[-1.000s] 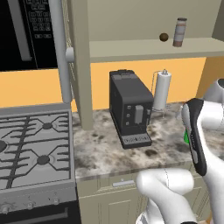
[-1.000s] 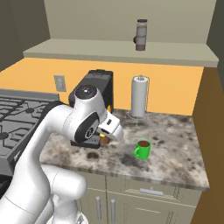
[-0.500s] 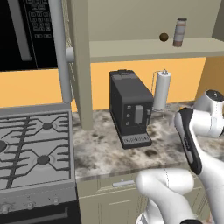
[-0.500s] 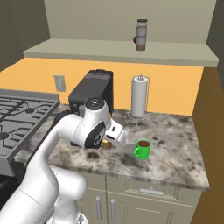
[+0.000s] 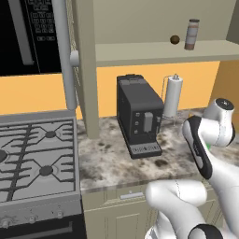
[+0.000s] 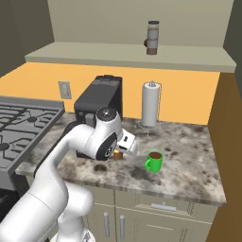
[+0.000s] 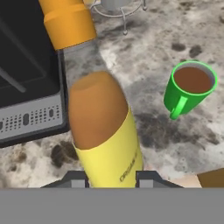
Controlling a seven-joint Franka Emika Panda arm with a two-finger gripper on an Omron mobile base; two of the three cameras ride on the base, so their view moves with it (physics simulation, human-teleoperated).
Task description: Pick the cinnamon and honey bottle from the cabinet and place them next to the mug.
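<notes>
My gripper is shut on the lower end of the honey bottle, a yellow-amber bottle whose orange top points away from the hand. In the right base view the gripper holds the honey bottle low over the counter, just left of the green mug. The mug has a brown inside and stands apart from the bottle. The cinnamon stands upright on the cabinet shelf. The left base view shows the same cinnamon at the shelf's right end.
A black coffee machine stands right behind the gripper. A paper towel holder is at the back of the marble counter. A small brown ball sits beside the cinnamon. The stove lies to the left.
The arm has folded further down and carried the honey bottle a little lower toward the counter beside the mug. The cinnamon and the mug have not moved.
</notes>
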